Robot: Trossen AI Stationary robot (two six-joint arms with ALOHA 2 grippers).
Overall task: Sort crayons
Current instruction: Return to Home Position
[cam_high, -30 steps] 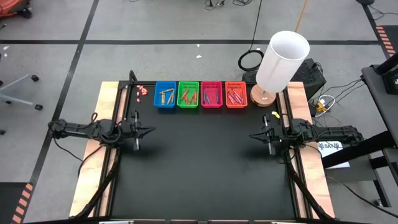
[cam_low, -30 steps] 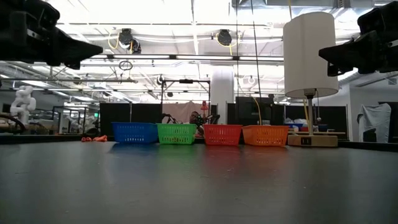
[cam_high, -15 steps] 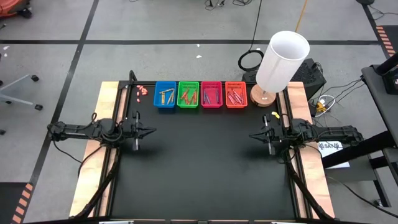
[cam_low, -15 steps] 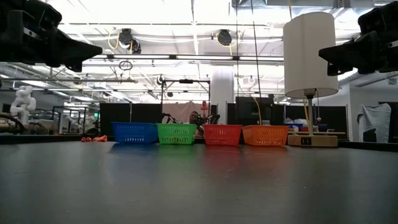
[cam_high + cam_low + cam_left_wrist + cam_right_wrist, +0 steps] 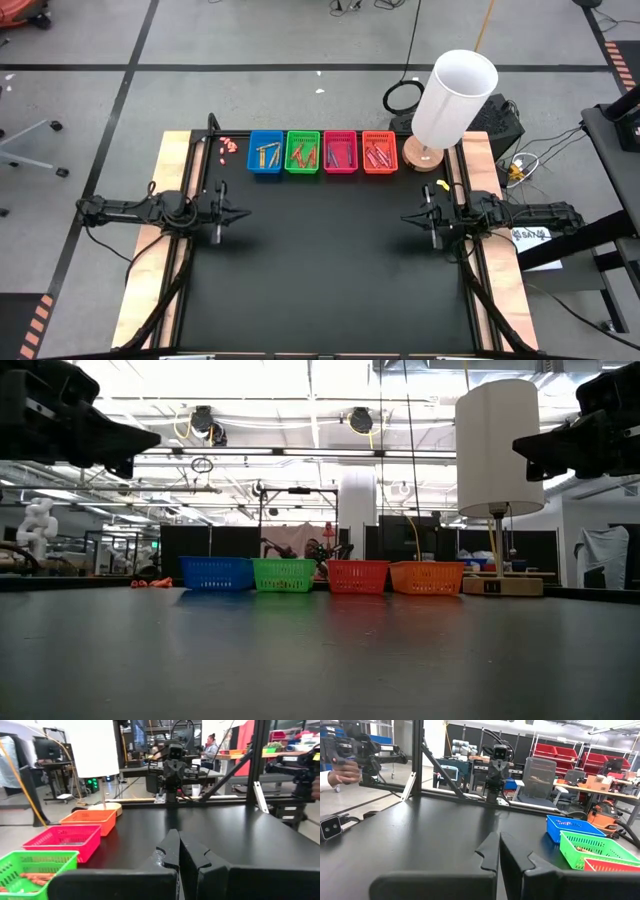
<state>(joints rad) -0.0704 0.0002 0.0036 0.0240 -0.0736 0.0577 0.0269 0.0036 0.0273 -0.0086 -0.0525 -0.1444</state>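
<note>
The crayons (image 5: pixel 267 155) lie in four small baskets in a row at the table's far edge: blue (image 5: pixel 265 152), green (image 5: pixel 302 152), pink (image 5: pixel 340 152) and orange (image 5: pixel 379 152). In the left wrist view, reddish crayons (image 5: pixel 35 878) show in the green basket (image 5: pixel 30 865). My left gripper (image 5: pixel 243 212) hovers level and shut at the table's left edge, pointing right. My right gripper (image 5: pixel 405 218) hovers level and shut at the right edge, pointing left. Both are well above the table and far from the baskets, with nothing between their fingers (image 5: pixel 178 851) (image 5: pixel 498 851).
A lamp with a white shade (image 5: pixel 452 98) stands on a wooden base at the far right corner, beside the orange basket. A cluster of tiny pinkish bits (image 5: pixel 228 146) lies left of the blue basket. The black table top (image 5: pixel 320 260) stretches between the arms.
My left gripper has rolled a little about its own pointing line and swung slightly at the table's left edge. It has stayed shut and in place.
</note>
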